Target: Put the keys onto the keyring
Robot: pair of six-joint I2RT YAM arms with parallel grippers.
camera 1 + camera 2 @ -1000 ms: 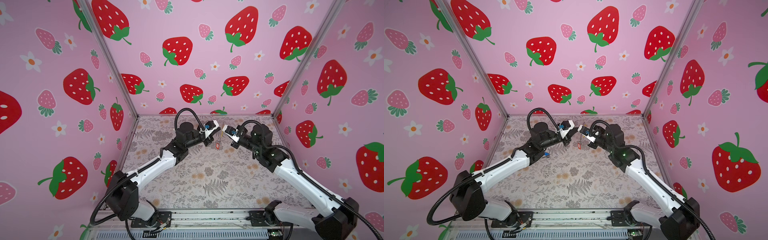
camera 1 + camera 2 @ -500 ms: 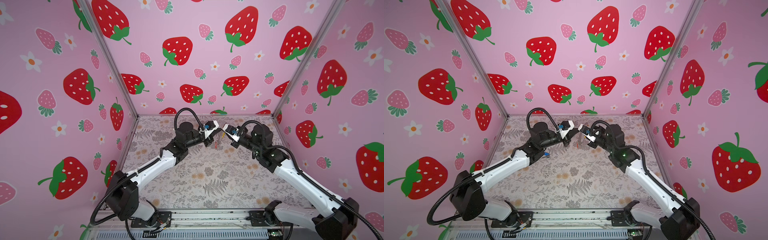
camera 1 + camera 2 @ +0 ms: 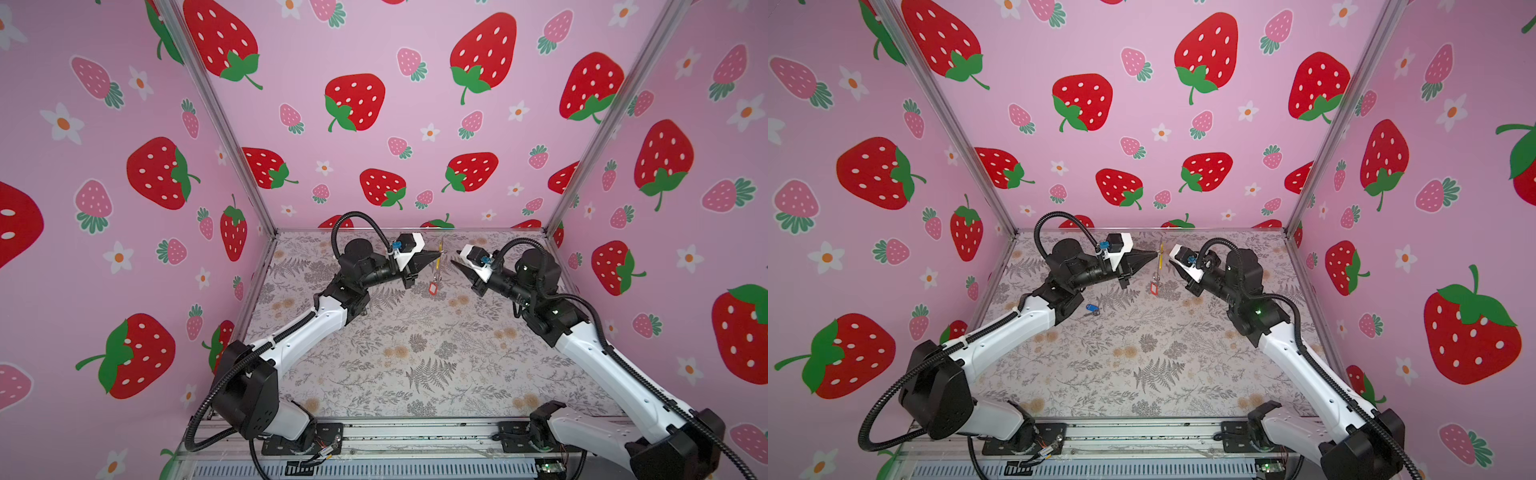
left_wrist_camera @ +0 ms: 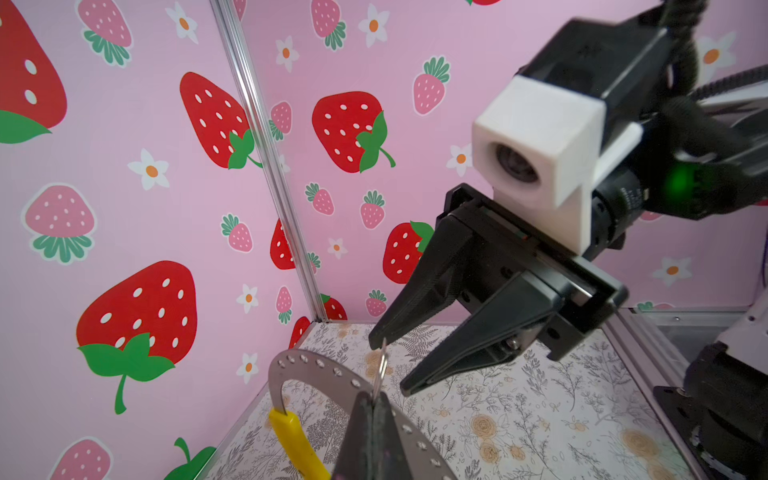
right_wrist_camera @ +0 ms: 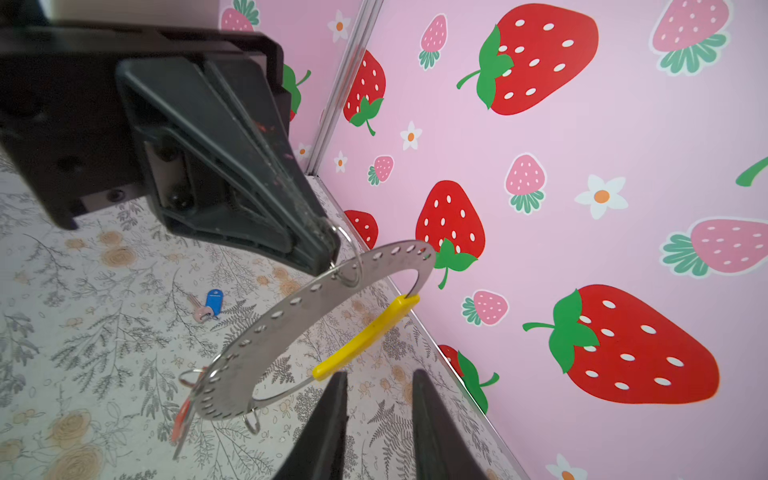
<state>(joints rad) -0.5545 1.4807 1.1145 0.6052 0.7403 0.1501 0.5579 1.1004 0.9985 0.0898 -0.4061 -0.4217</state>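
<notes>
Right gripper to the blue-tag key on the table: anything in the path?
Yes. The keyring, held up by the shut left gripper with the red-tagged key hanging off it, sits between the open right gripper and the blue-tagged key on the table. It likely needs a path around it.

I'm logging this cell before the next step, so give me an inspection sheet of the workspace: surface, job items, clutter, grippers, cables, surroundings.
Surface: floral-print table, flat.
Job's things: keyring held up in the air; red-tagged key hangs from it; blue-tagged key lies loose on the table.
Clutter: nothing seen.
Grippers: left gripper jaws shut on the keyring; right gripper jaws open, holding nothing, close to the keyring.
Cables: black corrugated hoses loop over both arms, away from the keyring.
Surroundings: pink strawberry-print walls; metal corner posts.
</notes>
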